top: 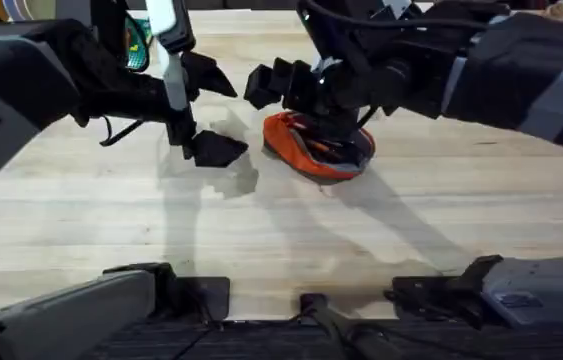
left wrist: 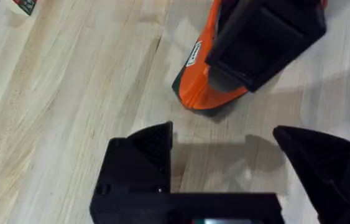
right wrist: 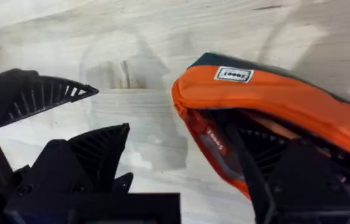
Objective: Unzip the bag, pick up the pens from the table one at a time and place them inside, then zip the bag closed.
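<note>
The orange bag (top: 319,148) lies near the middle of the table (top: 261,230), its zipper open and its mouth gaping (right wrist: 255,134). My right gripper (top: 306,120) stands over it, open, both fingers held above the table, neither down inside the mouth. Just left of the bag hovers my left gripper (top: 216,112), open with nothing between its fingers (left wrist: 143,162). Its view shows the bag's end (left wrist: 193,87) under the right gripper. The pens are out of view; I cannot tell whether they are inside the bag.
A small green-and-white item (top: 136,45) sits at the far left back of the table. Both arms reach in from the sides. Bare wood spreads between the bag and the near edge.
</note>
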